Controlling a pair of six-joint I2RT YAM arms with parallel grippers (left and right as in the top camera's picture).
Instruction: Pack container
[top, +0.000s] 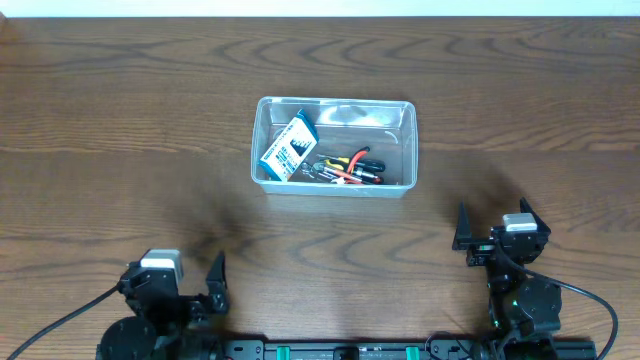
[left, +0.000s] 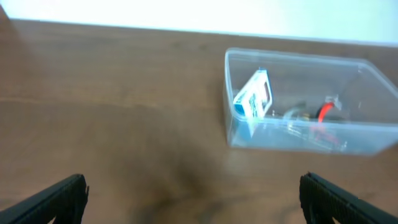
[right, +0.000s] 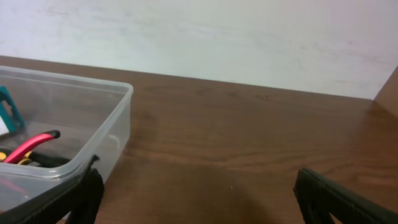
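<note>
The right robot arm waits at the near edge of a wooden table (top: 100, 120) while the left one moves, both claws spread wide and holding nothing. The clear plastic container (top: 385, 128) sits on the wood ahead of them. It lies forward and to the right of the left gripper (top: 173, 272), forward and to the left of the right gripper (top: 495, 222), and well apart from both. Seen from the left wrist, the tub is up and to the right of the open fingers (left: 56, 199). From the right wrist, only its right end shows, just beyond the left fingertip. Inside the tub, a small blue-and-white box (top: 290, 148) leans at an angle on the side nearer the left claw. A cluster of hand tools with red handles (top: 350, 168) lies flat on the floor of the tub, toward its near wall and more on the right claw's side. Nothing loose shows on the table around either claw, which suggests the packing is largely done and explains the empty jaws. No lid can be seen in any view. The tub's central spot between the claws probably leaves either arm free to reach in from its own side. The box's tilt suggests it was dropped in rather than laid flat.
</note>
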